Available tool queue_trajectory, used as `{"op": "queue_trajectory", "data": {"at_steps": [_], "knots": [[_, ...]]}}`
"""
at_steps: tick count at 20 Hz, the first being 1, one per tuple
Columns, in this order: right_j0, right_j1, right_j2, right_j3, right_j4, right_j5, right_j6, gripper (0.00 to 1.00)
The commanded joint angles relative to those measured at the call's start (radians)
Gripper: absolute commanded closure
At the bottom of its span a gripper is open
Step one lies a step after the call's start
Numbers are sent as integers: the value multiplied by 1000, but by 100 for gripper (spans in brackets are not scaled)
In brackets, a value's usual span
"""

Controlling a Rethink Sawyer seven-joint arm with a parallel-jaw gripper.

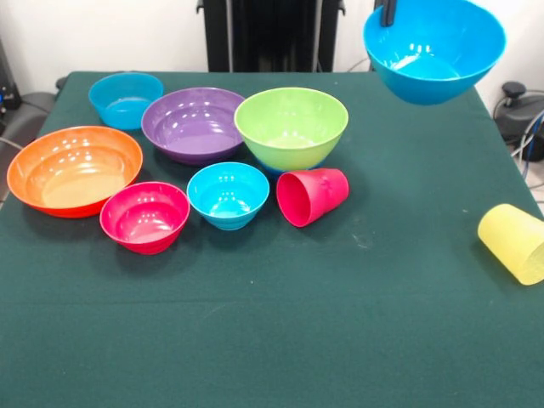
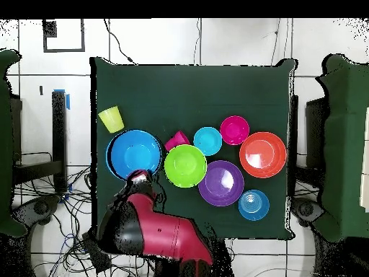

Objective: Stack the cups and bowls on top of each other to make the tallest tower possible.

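My gripper point(image 1: 388, 12) is shut on the far rim of a bright blue bowl point(image 1: 435, 49) and holds it tilted in the air above the table's far right corner. In the overhead view the gripper point(image 2: 138, 175) sits at that bowl's point(image 2: 135, 153) lower rim. A lime green bowl point(image 1: 291, 127), a purple bowl point(image 1: 194, 123), an orange bowl point(image 1: 75, 170), a pink-red bowl point(image 1: 144, 217) and two smaller blue bowls point(image 1: 228, 195) point(image 1: 126, 99) stand grouped on the left. The red-pink cup point(image 1: 312, 196) lies on its side beside the lime bowl. The yellow cup point(image 1: 514, 242) lies on its side at the right edge.
The dark green table cloth point(image 1: 272, 340) stretches bare across the near half. Black equipment and cables point(image 1: 520, 110) sit off the table's right side. In the overhead view the red arm point(image 2: 155, 231) reaches in from the bottom.
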Motion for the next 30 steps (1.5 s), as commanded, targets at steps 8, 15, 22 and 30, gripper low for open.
{"op": "queue_trajectory", "data": {"at_steps": [8, 15, 22, 30], "knots": [[-40, 61, 40, -15, -129, 54, -40, 100], [-74, 50, 74, -11, -146, 70, -40, 100], [-92, 14, 93, -1, -139, 109, -41, 100], [-128, -21, 107, -2, -155, 150, -79, 100]]}}
